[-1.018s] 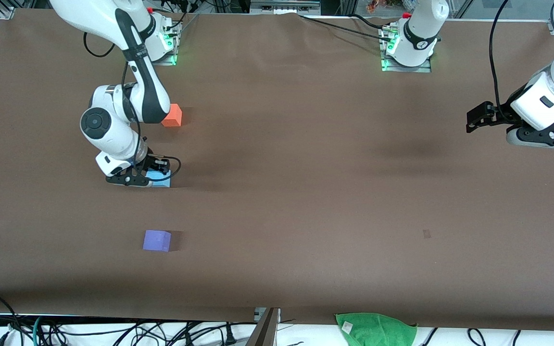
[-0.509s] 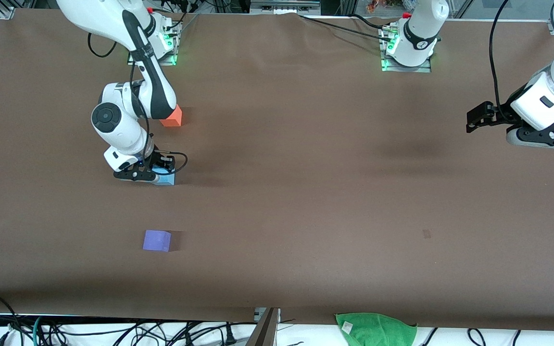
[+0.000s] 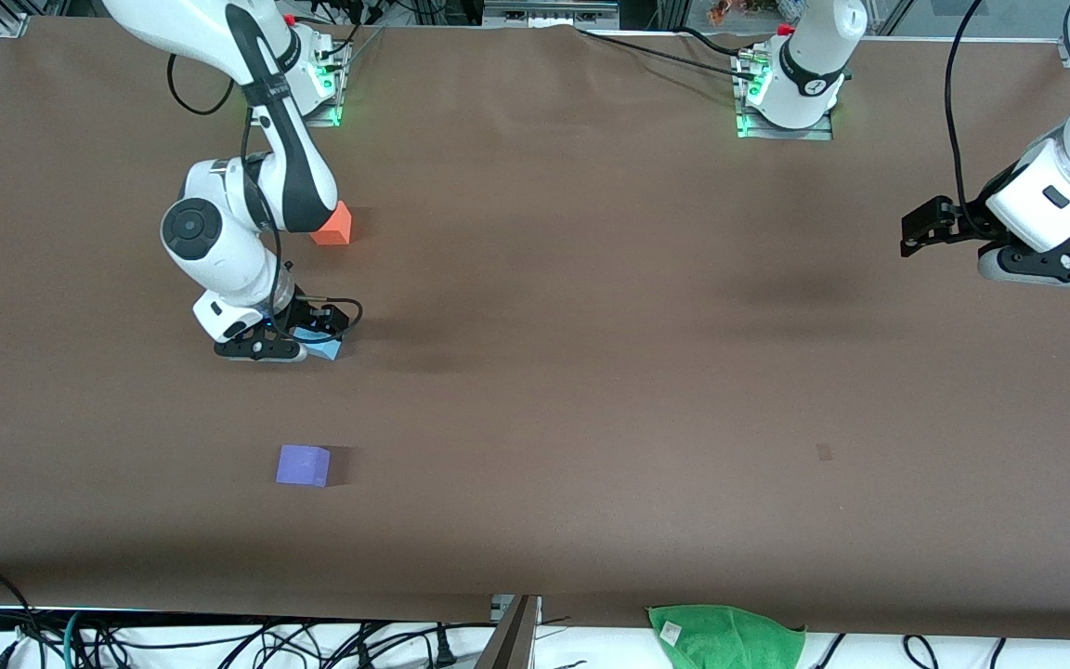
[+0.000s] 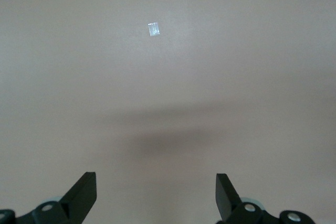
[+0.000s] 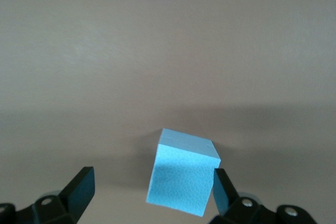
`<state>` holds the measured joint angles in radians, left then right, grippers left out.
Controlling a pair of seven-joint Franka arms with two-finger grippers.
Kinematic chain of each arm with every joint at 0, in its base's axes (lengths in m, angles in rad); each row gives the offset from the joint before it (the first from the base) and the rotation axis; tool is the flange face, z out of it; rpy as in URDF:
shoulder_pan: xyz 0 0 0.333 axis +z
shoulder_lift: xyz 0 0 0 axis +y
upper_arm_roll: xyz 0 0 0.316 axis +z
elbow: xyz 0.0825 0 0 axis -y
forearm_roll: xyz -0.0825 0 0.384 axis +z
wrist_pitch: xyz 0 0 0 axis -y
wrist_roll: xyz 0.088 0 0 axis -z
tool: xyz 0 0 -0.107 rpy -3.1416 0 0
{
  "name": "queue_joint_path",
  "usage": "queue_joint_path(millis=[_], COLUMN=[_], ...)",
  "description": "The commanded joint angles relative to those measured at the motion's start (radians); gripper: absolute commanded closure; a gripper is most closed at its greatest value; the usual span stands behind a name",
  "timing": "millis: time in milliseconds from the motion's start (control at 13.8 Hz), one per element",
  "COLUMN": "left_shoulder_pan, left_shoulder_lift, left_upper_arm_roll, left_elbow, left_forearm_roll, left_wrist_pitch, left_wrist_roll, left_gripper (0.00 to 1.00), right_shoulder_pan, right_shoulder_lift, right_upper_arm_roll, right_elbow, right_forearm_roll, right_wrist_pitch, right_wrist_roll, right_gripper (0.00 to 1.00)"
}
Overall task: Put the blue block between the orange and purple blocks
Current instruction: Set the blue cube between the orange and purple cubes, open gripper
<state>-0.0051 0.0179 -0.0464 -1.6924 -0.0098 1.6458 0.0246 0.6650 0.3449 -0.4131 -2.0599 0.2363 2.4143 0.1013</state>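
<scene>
Sky-blue, the blue block (image 3: 328,347) sits on the brown table (image 3: 591,372) between the orange block (image 3: 334,224), which lies farther from the front camera, and the purple block (image 3: 303,465), which lies nearer. Above the blue block, the right end effector (image 5: 152,195) stands with fingers spread, clear of it. Well away, toward its own end of the table, the left end effector (image 4: 156,195) waits, spread wide and empty.

Robot lab: white arms (image 3: 247,186), cables (image 3: 219,641)
</scene>
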Motion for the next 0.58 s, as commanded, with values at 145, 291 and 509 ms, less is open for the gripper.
queue_joint_path(millis=[145, 291, 509], left_shoulder_pan=[-0.003, -0.003, -0.003], left_shoulder_lift=[-0.009, -0.009, -0.009], left_upper_arm_roll=[0.002, 0.002, 0.002], left_elbow=[0.01, 0.011, 0.011], left_forearm_roll=[-0.007, -0.007, -0.007], left_wrist_pitch=[-0.018, -0.018, -0.018], left_wrist_roll=[-0.005, -0.005, -0.005], left_gripper=[0.0, 0.0, 0.0], right_shoulder_pan=[-0.004, -0.004, -0.004], right_shoulder_lift=[-0.012, -0.014, -0.015], right_upper_arm_roll=[-0.056, -0.091, -0.145], right_elbow=[0.173, 0.286, 0.427], right_forearm_roll=[-0.003, -0.043, -0.058], right_wrist_pitch=[-0.24, -0.404, -0.604], right_wrist_roll=[-0.109, -0.139, -0.185], right_gripper=[0.0, 0.0, 0.0])
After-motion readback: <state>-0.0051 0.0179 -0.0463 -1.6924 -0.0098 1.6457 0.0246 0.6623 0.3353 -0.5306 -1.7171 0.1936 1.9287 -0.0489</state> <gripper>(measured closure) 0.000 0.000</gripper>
